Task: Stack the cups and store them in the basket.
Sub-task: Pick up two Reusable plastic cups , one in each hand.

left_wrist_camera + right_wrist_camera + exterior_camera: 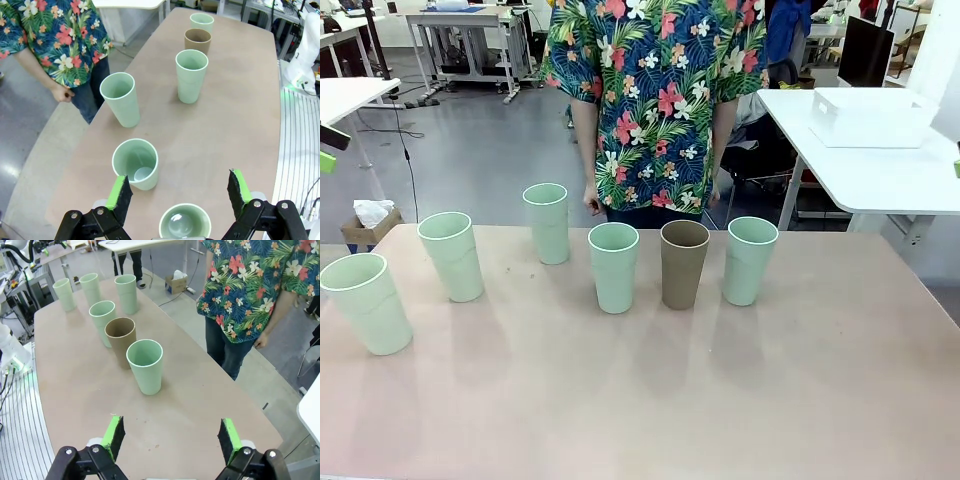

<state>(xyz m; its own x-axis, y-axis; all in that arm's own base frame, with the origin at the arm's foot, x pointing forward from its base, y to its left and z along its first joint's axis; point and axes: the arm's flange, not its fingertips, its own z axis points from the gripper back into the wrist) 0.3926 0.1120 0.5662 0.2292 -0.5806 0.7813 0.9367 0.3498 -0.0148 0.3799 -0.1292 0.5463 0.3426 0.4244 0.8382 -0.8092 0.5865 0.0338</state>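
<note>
Several pale mint cups and one brown cup (684, 263) stand upright in a loose row across the pinkish table (640, 400). The mint ones run from the far left cup (365, 303) to the rightmost cup (750, 260). The white basket (872, 117) rests on a separate white table at the back right. My left gripper (178, 181) hangs open above the row's left end, over a mint cup (185, 223) and beside another (136, 162). My right gripper (171, 424) is open and holds nothing, a short way from the nearest mint cup (145, 365), with the brown cup (120, 340) behind that.
A person in a floral shirt (655, 100) stands at the table's far edge, hands hanging down. The white side table (880, 170) carrying the basket is apart from the main table. The near half of the main table is bare.
</note>
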